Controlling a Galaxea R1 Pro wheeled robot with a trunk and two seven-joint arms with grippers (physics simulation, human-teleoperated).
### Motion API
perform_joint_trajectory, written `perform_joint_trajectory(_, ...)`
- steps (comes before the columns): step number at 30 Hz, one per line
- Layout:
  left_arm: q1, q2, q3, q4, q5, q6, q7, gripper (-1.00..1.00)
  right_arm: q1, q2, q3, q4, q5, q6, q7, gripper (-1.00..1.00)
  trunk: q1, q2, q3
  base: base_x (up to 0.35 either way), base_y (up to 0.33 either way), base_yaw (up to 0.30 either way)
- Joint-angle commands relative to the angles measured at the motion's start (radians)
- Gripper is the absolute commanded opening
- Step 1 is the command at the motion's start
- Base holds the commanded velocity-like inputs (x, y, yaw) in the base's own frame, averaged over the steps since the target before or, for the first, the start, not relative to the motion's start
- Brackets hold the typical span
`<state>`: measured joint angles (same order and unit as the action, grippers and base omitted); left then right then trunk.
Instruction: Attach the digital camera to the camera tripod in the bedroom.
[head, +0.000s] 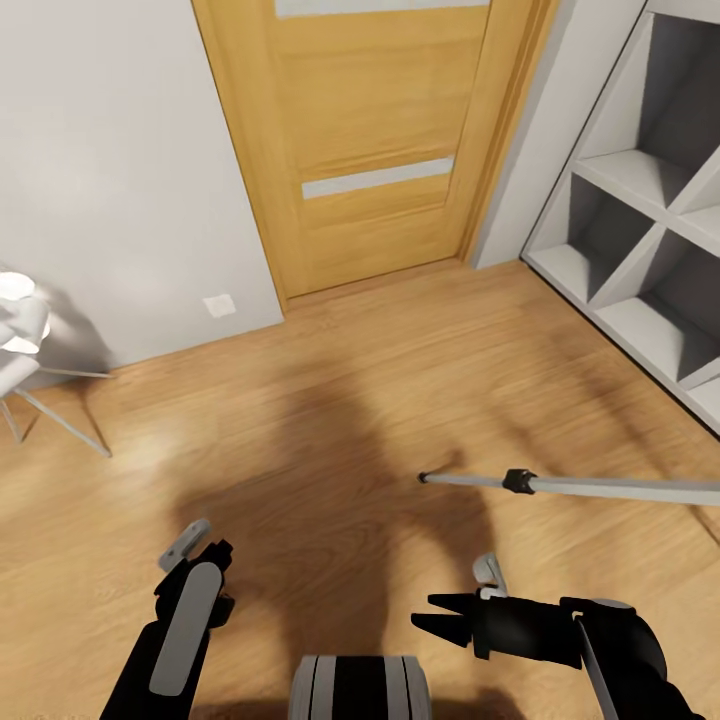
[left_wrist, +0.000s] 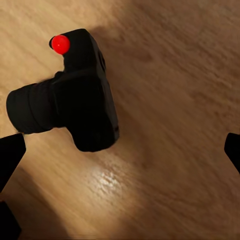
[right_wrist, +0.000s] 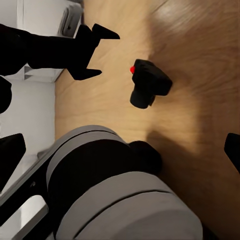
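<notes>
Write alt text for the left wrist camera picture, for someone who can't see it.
A small black digital camera with a red dot on one corner lies on a light wood floor, its lens barrel pointing sideways. The dark tips of the left gripper frame the picture's edges, jaws open and apart from it.

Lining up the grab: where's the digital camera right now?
The digital camera lies on the wood floor, below the open left pincer, not held.

The door (head: 375, 140) stands in the far wall, with the cube shelf (head: 640, 230) against the wall to its right. A tripod leg (head: 570, 486) reaches over the floor (head: 330, 420) from the right edge of the head view. The digital camera (left_wrist: 75, 97) lies on the floor, below the left gripper (right_wrist: 95, 52). A floor lamp (head: 30, 370) stands at the left, near the far wall.
</notes>
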<state>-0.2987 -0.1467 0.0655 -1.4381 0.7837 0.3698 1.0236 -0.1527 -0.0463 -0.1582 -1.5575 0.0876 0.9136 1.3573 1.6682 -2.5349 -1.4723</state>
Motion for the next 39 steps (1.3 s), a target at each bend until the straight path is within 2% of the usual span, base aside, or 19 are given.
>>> perform_joint_trajectory(1,0.0,-0.001,0.002,-0.001,0.003,0.009,0.004,1.0,-0.001,0.0,-0.001,-0.001,0.009,0.009,0.009,1.0,0.0,-0.001,-0.005,0.0,0.0,0.0)
perform_joint_trajectory(21,0.0,0.008,0.003,0.012,0.005,0.007,0.002,1.0,-0.001,-0.001,-0.003,-0.002,-0.001,0.014,0.01,1.0,0.009,-0.005,-0.082,0.0,0.0,0.0)
perform_joint_trajectory(27,0.0,0.01,0.003,0.016,0.005,0.005,0.001,1.0,-0.001,-0.002,-0.025,-0.004,-0.008,0.014,0.011,1.0,0.012,-0.007,-0.105,0.0,0.0,0.0)
perform_joint_trajectory(31,0.0,0.01,0.003,0.016,0.005,0.005,0.001,1.0,-0.001,-0.003,-0.034,-0.007,-0.034,0.01,0.012,1.0,0.014,-0.008,-0.121,0.0,0.0,0.0)
perform_joint_trajectory(34,0.0,0.01,0.003,0.016,0.005,0.005,0.001,1.0,-0.002,-0.005,-0.04,-0.01,-0.077,0.005,0.012,1.0,0.015,-0.008,-0.132,0.0,0.0,0.0)
perform_joint_trajectory(35,0.0,0.01,0.003,0.015,0.005,0.004,0.001,1.0,-0.005,-0.009,-0.049,-0.011,-0.102,0.003,0.012,1.0,0.016,-0.008,-0.136,0.0,0.0,0.0)
perform_joint_trajectory(37,0.0,0.01,0.003,0.015,0.005,0.004,0.001,1.0,-0.009,-0.016,-0.068,-0.011,-0.127,0.001,0.012,1.0,0.016,-0.009,-0.144,0.0,0.0,0.0)
perform_joint_trajectory(39,0.0,0.01,0.002,0.015,0.005,0.004,0.001,1.0,-0.018,-0.025,-0.109,-0.011,-0.157,-0.001,0.011,1.0,0.017,-0.009,-0.152,0.0,0.0,0.0)
